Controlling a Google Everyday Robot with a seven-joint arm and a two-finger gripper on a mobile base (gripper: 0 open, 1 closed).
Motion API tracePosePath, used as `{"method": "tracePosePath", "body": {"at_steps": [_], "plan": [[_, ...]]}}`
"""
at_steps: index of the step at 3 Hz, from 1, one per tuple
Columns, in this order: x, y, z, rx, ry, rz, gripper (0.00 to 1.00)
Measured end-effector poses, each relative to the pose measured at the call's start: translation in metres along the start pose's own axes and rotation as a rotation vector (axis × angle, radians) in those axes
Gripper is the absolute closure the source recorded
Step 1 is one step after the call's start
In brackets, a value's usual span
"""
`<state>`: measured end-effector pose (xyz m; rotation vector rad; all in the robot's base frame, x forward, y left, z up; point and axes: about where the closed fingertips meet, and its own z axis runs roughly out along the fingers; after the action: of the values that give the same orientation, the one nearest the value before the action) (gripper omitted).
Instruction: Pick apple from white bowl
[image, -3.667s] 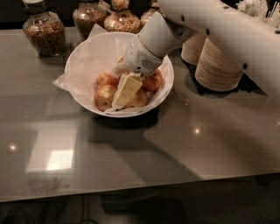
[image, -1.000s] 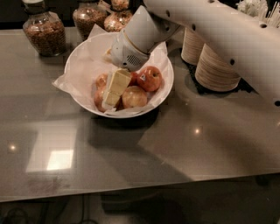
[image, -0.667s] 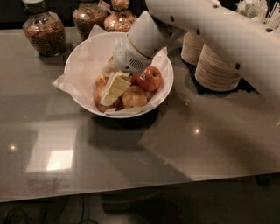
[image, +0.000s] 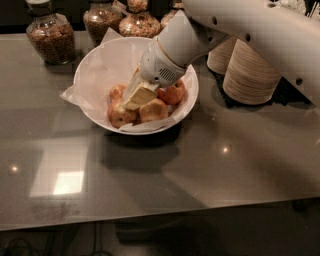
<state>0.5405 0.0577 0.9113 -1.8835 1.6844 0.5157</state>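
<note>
Gray table (image: 225, 165) w/ white bowl (image: 192, 97), jars (image: 50, 37), paper-bowl stacks (image: 250, 72); pincer (image: 136, 95) in bowl.

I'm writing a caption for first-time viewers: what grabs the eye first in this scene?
The bulky white robot arm stretches in from the upper right, its cream-coloured gripper down among the reddish-yellow apples in the wide glossy white bowl in the upper middle of the view. Next come the stacked tan paper bowls to the right and the glass jars along the back edge.
</note>
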Motion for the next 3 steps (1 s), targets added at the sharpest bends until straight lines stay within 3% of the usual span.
{"method": "tracePosePath", "body": {"at_steps": [1, 3], "plan": [[-0.0001, 0.0001, -0.0002, 0.000, 0.000, 0.000, 0.63], [-0.0002, 0.0001, -0.0002, 0.000, 0.000, 0.000, 0.28]]}}
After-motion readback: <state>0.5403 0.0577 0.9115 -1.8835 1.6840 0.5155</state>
